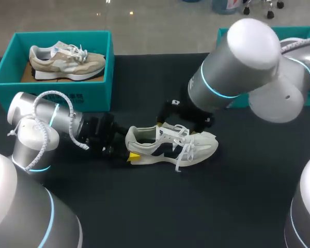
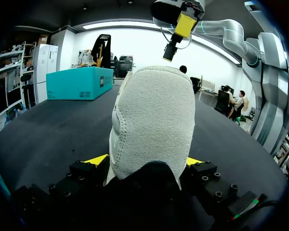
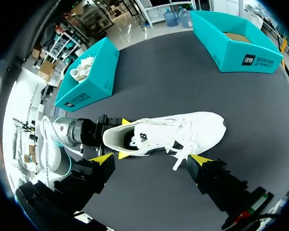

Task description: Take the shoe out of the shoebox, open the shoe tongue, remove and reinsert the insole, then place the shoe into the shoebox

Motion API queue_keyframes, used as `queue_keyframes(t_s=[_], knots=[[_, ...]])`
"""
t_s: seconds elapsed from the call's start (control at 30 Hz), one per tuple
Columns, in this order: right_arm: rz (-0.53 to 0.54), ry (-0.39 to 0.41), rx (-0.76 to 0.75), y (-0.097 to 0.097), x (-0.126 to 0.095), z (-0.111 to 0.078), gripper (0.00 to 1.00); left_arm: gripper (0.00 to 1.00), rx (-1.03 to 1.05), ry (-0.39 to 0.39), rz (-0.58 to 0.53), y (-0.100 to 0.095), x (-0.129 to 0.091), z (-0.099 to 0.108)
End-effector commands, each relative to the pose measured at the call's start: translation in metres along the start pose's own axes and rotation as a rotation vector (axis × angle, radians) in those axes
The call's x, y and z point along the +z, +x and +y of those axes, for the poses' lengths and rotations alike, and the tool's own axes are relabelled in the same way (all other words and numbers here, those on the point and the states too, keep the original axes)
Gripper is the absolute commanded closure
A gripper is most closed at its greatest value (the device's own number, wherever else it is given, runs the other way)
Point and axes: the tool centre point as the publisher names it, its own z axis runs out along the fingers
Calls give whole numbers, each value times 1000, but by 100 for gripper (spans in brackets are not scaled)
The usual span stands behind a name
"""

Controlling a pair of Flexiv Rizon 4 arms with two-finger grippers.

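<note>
**Dark table (image 1: 144, 206): white shoe (image 1: 170, 145) out of its box, heel clamped, tongue yet to be opened**

Black cloth covers the whole work surface. The right arm (image 1: 237, 67) comes in from the far right and reaches past the middle. The left arm (image 1: 41, 124) lies low along the near left.

Two teal shoeboxes stand at the far edge. The left shoebox (image 1: 93, 95) holds a beige shoe (image 1: 67, 61). The right shoebox (image 3: 231, 57) is well apart from it and shows only a cardboard floor.

The white shoe sits upright on its sole in the middle of the table, clear of both boxes. Its long axis runs left to right, with the heel at the left and the toe at the right.

The left gripper (image 2: 146, 162) meets the shoe end-on from the left. Its jaws are closed on the heel, with one yellow tip pressed to each side.

The right gripper (image 3: 154, 159) hangs above the laces with its jaws spread wide and nothing between them. I see no contact with the shoe.

My judgement is that the tongue comes next. It lies straight below the right gripper and far from the left one, so the right arm is the one to go down for it. The left clamp would keep the heel from sliding. Loose lace ends trail on the near side and could snag a finger. I cannot tell from the shoe's dark opening whether the insole is seated.
</note>
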Motion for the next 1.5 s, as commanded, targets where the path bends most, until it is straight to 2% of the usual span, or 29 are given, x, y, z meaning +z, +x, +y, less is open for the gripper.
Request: queue_keyframes(t_s=[0.03, 0.17, 0.27, 0.37, 0.5, 0.73, 0.9, 1.2, 1.33, 1.5], knots=[[-71, 29, -9, 18, 21, 1, 0, 100, -1, -2, 1, -2, 1, 3], [-110, 17, -26, 21, 33, -4, 0, 100, -1, -2, 1, -2, 1, 3], [-192, 4, -85, 22, 44, -5, 0, 100, -1, -2, 1, -2, 1, 3], [-270, -15, -139, 20, 52, -2, 0, 100, -1, -2, 1, -2, 1, 3], [-311, -2, -171, 15, 58, 2, 0, 100, -1, -2, 1, -2, 1, 3], [-374, 1, -220, 12, 63, 7, 0, 100, -1, -2, 1, -2, 1, 3], [-467, 0, -252, 7, 69, 11, 0, 100, -1, -2, 1, -2, 1, 3], [-559, 31, -226, -4, 76, 19, 0, 100, -1, -2, 1, -2, 1, 3], [-590, 53, -218, -9, 79, 20, 6, 100, -1, -2, 1, -2, 1, 3], [-628, 70, -214, -17, 79, 20, 7, 100, -1, -2, 1, -2, 1, 3]])
